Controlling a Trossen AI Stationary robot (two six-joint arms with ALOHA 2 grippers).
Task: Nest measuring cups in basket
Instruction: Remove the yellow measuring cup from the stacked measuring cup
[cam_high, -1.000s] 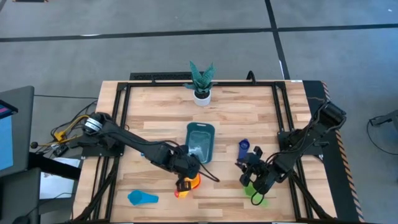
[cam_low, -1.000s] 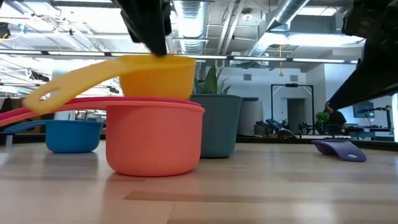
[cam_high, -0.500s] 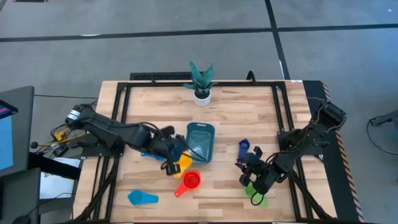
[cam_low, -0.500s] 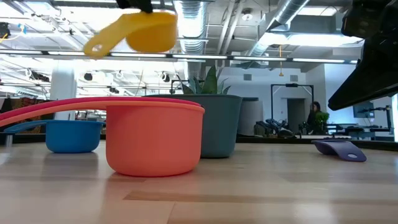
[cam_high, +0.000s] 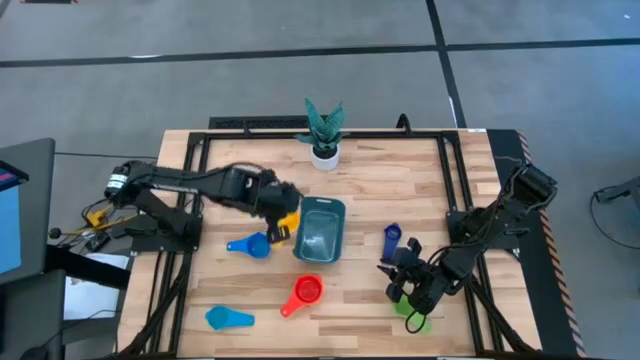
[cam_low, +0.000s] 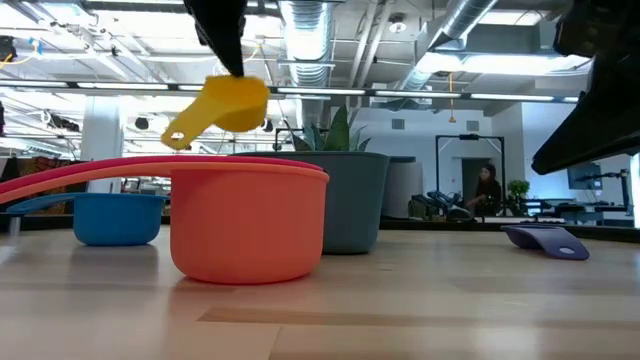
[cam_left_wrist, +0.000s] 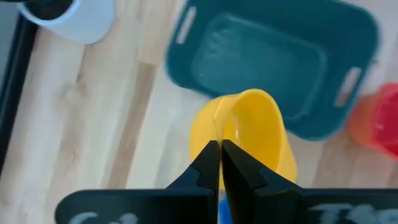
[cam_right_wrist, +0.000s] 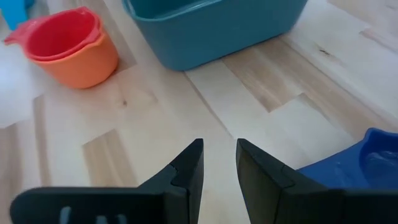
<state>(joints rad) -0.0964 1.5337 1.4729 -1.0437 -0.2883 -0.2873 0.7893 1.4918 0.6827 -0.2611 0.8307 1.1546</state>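
My left gripper (cam_high: 277, 208) is shut on the yellow cup (cam_high: 288, 222), held in the air just left of the dark teal basket (cam_high: 321, 228). The red cup sits nested in the orange cup (cam_right_wrist: 69, 45), standing on the table nearer than the basket. A blue cup (cam_high: 250, 245) and a light blue cup (cam_high: 228, 318) lie to the left. My right gripper (cam_right_wrist: 219, 155) hovers open over bare wood between the dark blue cup (cam_high: 392, 237) and the green cup (cam_high: 413, 318). My left gripper pinches the yellow cup's bowl wall at the rim (cam_left_wrist: 217, 134), one finger on each side of the wall. The fingers come from above. The cup is lifted clear and hangs tilted below them, its handle (cam_low: 178, 134) pointing downward.
A white pot with a green plant (cam_high: 323, 150) stands at the far edge behind the basket. Bare wood lies between the basket and the right arm. A person (cam_low: 487, 188) shows in the room far behind the table.
My left gripper, shut on the yellow cup, has lifted it out of the red and orange stack and carried it toward the far edge, to the basket's left side. The cup has tipped so that its handle points down. The red and orange cups stayed put.
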